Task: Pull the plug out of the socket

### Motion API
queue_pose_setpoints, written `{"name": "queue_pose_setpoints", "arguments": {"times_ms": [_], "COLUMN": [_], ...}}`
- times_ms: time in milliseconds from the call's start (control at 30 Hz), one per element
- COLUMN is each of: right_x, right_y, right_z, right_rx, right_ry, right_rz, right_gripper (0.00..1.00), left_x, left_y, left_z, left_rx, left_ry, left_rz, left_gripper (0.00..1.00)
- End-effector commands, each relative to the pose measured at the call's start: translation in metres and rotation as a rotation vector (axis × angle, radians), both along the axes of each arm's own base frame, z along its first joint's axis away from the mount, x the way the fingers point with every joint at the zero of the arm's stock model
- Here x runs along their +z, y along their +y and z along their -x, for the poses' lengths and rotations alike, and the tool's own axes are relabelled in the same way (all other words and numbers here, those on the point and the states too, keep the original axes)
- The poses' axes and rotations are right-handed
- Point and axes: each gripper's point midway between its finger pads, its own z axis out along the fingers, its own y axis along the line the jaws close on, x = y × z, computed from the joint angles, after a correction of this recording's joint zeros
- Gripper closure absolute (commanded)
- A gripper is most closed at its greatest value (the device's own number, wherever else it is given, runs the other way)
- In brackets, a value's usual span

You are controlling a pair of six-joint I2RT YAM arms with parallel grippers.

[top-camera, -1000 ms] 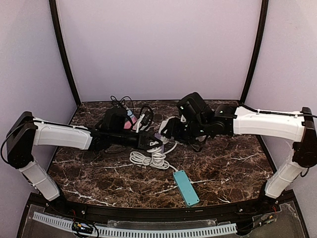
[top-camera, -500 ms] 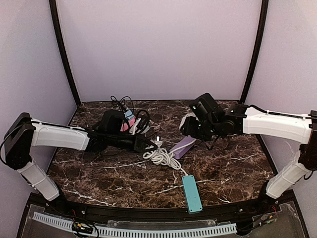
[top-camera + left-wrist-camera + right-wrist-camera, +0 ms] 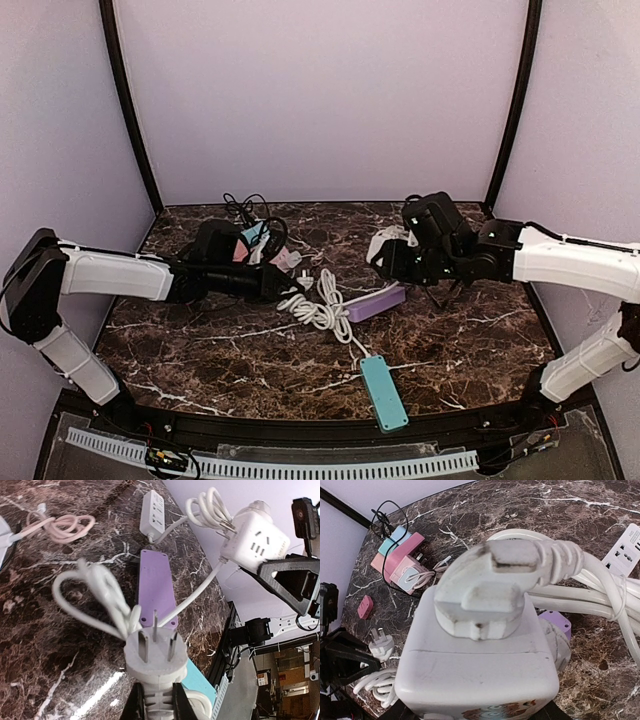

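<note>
Well apart: plug (image 3: 155, 660) in left tool (image 3: 155, 696), cube socket (image 3: 255, 542) in right tool (image 3: 386, 254).

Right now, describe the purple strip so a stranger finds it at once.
Look at the dark marble table. Near its middle, between the arms, lies the purple strip, beside a white cable coil. Only it is purple; the teal strip lies nearer the front edge.
</note>
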Motion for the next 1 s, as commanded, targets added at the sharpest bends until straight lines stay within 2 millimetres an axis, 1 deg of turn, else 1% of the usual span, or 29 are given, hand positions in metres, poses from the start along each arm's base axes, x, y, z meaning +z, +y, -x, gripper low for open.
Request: {"name": "queue_pose_setpoints", "arguments": {"times_ms": [0, 100, 233, 400, 533, 600, 633, 733, 800, 833, 867, 967], "right_x": [0.038, 0.039, 0.039, 0.037, 0.034, 0.033, 0.033, 0.033, 0.035, 0.034, 0.034, 0.030], "right_y": [-0.005, 0.000, 0.001, -0.002, 0.000, 0.001, 0.001, 0.001, 0.000, -0.001, -0.003, -0.007], "right_z": [-0.013, -0.010, -0.007, -0.007, -0.007, -0.006, -0.006, -0.006, -0.005, -0.006, -0.006, -0.007], "right_rx": [0.034, 0.074, 0.091, 0.081, 0.085, 0.089, 0.090, 0.090, 0.088, 0.084, 0.078, 0.057], "right_ry": [-0.174, -0.184, -0.185, -0.183, -0.175, -0.171, -0.169, -0.171, -0.174, -0.175, -0.176, -0.166], "right_rz": [-0.033, -0.048, -0.052, -0.048, -0.046, -0.048, -0.049, -0.048, -0.048, -0.046, -0.041, -0.016], "right_gripper": [1.00, 1.00, 1.00, 1.00, 1.00, 1.00, 1.00, 1.00, 1.00, 1.00, 1.00, 1.00], "left_x": [-0.014, -0.027, -0.033, -0.037, -0.051, -0.057, -0.059, -0.059, -0.051, -0.042, -0.031, 0.016], "left_y": [0.023, 0.026, 0.032, 0.051, 0.064, 0.067, 0.067, 0.068, 0.068, 0.067, 0.063, 0.054], "left_z": [0.000, 0.004, 0.004, -0.004, -0.005, -0.004, -0.003, -0.002, -0.005, -0.006, -0.007, -0.009], "left_rx": [0.076, 0.080, 0.098, 0.157, 0.190, 0.192, 0.191, 0.194, 0.202, 0.196, 0.185, 0.142], "left_ry": [0.075, 0.113, 0.118, 0.124, 0.163, 0.182, 0.187, 0.180, 0.159, 0.146, 0.127, 0.041], "left_rz": [-0.031, -0.054, -0.074, -0.105, -0.155, -0.171, -0.172, -0.168, -0.152, -0.130, -0.107, -0.014], "left_gripper": [0.99, 0.99, 0.98, 0.96, 0.92, 0.91, 0.91, 0.99, 0.99, 0.99, 0.99, 0.99]}}
